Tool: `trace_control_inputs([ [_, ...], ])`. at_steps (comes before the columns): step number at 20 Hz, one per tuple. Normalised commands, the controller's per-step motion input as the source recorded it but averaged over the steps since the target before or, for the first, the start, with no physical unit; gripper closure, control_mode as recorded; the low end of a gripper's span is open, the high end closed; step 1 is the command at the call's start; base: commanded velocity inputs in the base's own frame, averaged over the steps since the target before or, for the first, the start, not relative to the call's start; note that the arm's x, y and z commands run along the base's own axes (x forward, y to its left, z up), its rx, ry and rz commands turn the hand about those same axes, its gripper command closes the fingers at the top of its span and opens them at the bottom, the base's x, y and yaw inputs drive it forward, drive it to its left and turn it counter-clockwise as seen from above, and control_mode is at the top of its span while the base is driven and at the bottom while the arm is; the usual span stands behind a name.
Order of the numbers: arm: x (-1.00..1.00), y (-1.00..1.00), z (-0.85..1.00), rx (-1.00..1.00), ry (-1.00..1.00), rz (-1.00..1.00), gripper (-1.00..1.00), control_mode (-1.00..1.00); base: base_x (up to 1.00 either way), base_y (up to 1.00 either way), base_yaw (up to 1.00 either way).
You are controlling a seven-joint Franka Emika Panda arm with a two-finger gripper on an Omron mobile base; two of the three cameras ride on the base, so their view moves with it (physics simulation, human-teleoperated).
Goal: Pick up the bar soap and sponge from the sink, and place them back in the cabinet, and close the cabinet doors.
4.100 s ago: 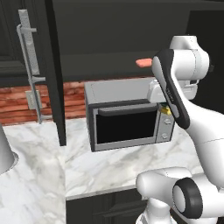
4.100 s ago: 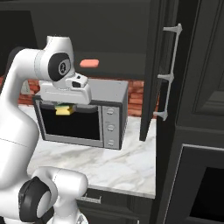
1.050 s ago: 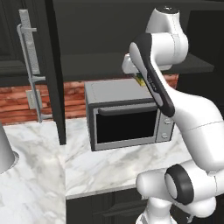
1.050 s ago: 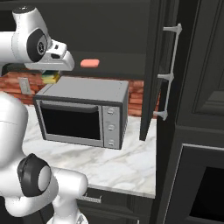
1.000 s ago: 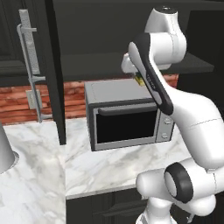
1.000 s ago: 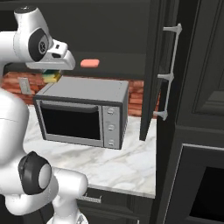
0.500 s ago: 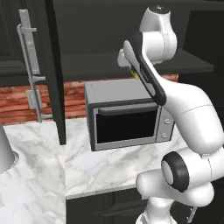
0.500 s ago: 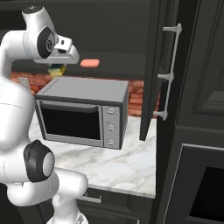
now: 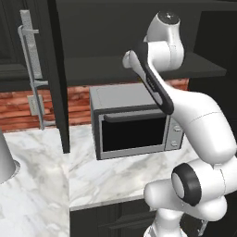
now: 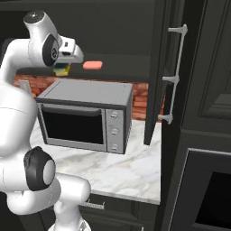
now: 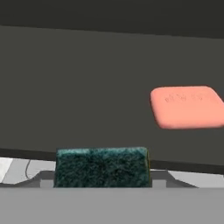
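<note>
The sponge (image 10: 62, 70) is a yellow block with a dark green face, and my gripper (image 10: 63, 66) is shut on it, just above the microwave's left end. In the hand view the green face of the sponge (image 11: 103, 167) sits low in the middle, level with the front edge of the cabinet's dark shelf (image 11: 87, 96). The salmon-pink bar soap (image 10: 92, 65) lies flat on that shelf, to the right of the sponge and apart from it; the hand view shows the bar soap (image 11: 188, 106) further in. Both cabinet doors stand open. The sink is out of view.
A grey microwave (image 10: 85, 115) stands on the white marble counter (image 10: 122, 167) right below the shelf. The left cabinet door (image 9: 58, 74) and its silver handle (image 9: 30, 69) jut out on one side, the right door (image 10: 158, 67) with its handle (image 10: 176, 74) on the other.
My arm has risen from in front of the microwave to shelf height, carrying the sponge up and in toward the cabinet shelf. The bar soap has stayed on the shelf.
</note>
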Motion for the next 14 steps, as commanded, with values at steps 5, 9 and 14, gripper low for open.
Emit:
trace_control_inputs([
  [5, 0.35, 0.07, -0.06, 0.0, -0.11, 0.01, 1.0, -1.0, 0.0, 0.0, 0.0],
  [9, 0.35, 0.08, -0.11, 0.0, -0.08, 0.01, 1.0, -1.0, 0.0, 0.0, 0.0],
  [14, 0.54, 0.04, -0.01, 0.0, -0.02, 0.0, 1.0, -1.0, 0.0, 0.0, 0.0],
])
